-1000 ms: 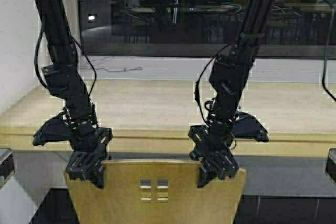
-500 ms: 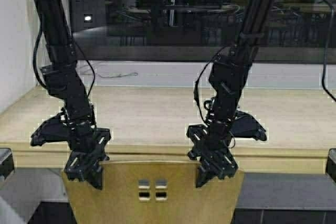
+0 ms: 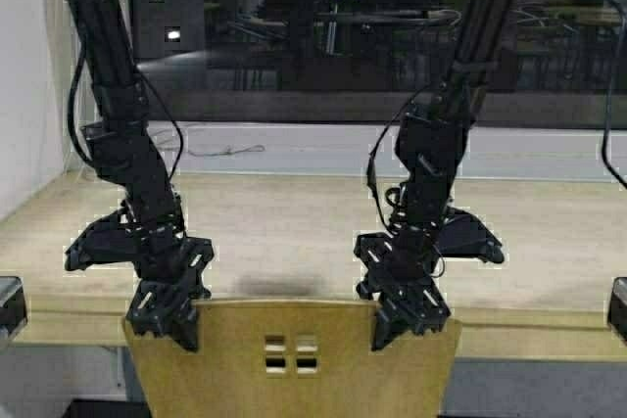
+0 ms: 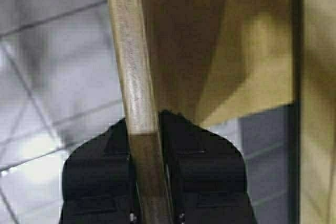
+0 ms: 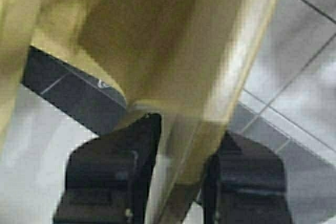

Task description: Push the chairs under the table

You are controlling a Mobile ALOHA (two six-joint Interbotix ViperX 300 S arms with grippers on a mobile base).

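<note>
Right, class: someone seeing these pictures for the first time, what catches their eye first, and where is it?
Two black arms reach down to one yellow-tan plywood chair at the bottom centre. The left gripper and right gripper each pinch a top corner of its backrest. Just beyond lies the long pale wood-look table, under a dark window.
</note>
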